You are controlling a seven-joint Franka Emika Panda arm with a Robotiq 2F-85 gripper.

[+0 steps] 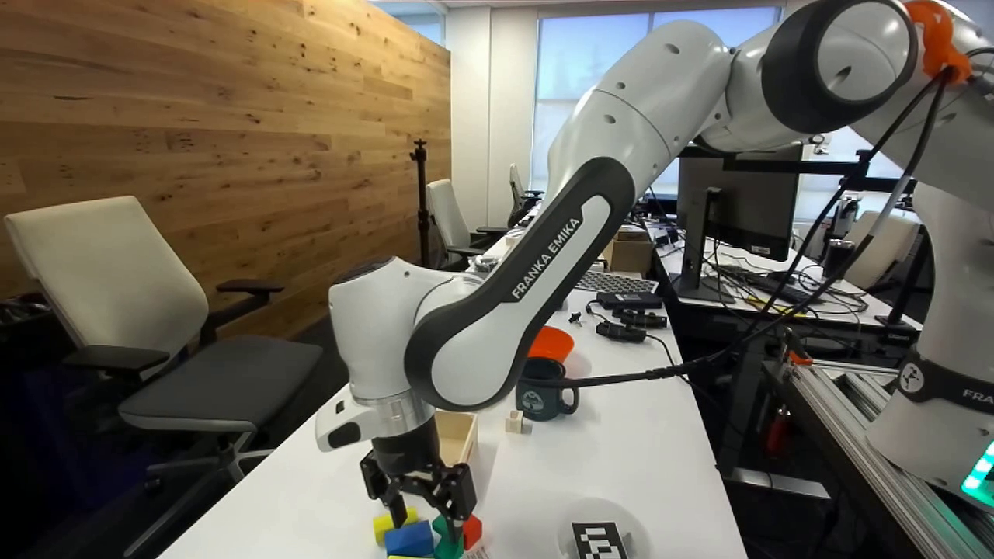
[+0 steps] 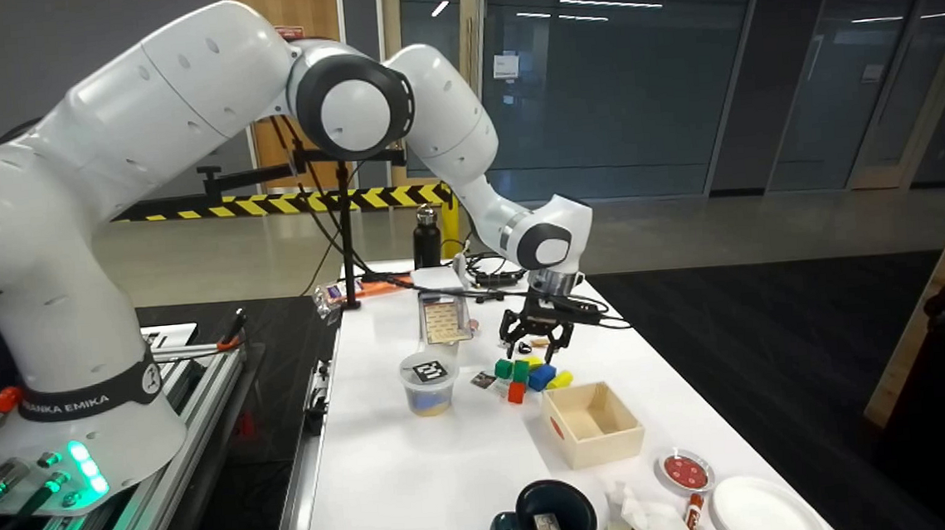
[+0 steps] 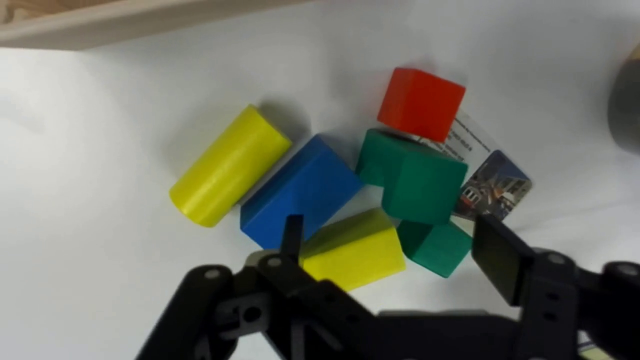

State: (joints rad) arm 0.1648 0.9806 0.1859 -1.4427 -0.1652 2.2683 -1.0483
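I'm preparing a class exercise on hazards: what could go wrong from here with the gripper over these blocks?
In the wrist view, the open gripper spans a yellow block and a green block, so closing might catch both.
One fingertip appears close to the blue block and could shove it into the yellow cylinder.
The printed card seems partly under another green block and might slide if that moves.

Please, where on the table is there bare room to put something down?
Bare: the white table bordered by the plastic tub, wooden box and dark mug. Also bare: beside the yellow cylinder, away from the blue block. Crowded: around the open gripper, with green blocks, red cube and yellow block.
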